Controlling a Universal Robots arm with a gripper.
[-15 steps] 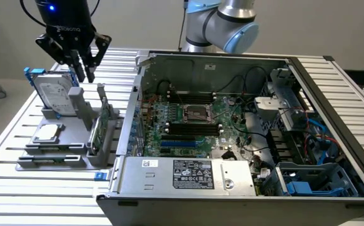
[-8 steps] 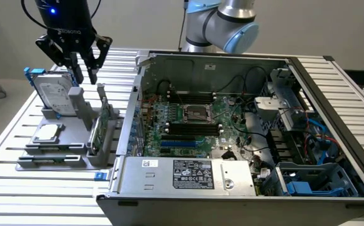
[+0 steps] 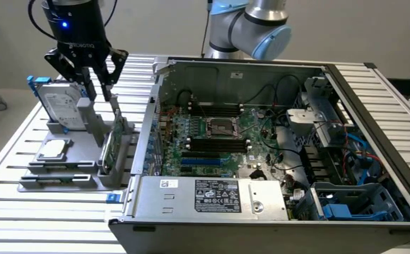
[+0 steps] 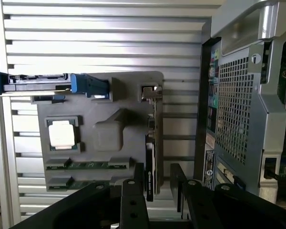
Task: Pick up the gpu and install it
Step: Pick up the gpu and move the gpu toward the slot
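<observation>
The gpu (image 3: 113,142) stands on edge in a slot of the grey holder (image 3: 74,168), a thin green board with a black cover. In the wrist view the gpu (image 4: 151,143) appears edge-on, running along the side of the holder (image 4: 105,138) nearest the computer case. My gripper (image 3: 97,94) hangs open just above the card's far end. Its two black fingers (image 4: 133,193) stand on either side of the card's line, with the gripper (image 4: 155,191) not touching it.
A silver hard drive (image 3: 60,103) with blue rails stands at the holder's far end. A square silver chip (image 3: 55,149) lies in its recess, and memory sticks (image 4: 86,165) lie nearby. The open computer case (image 3: 261,132) with its motherboard stands on the exterior view's right.
</observation>
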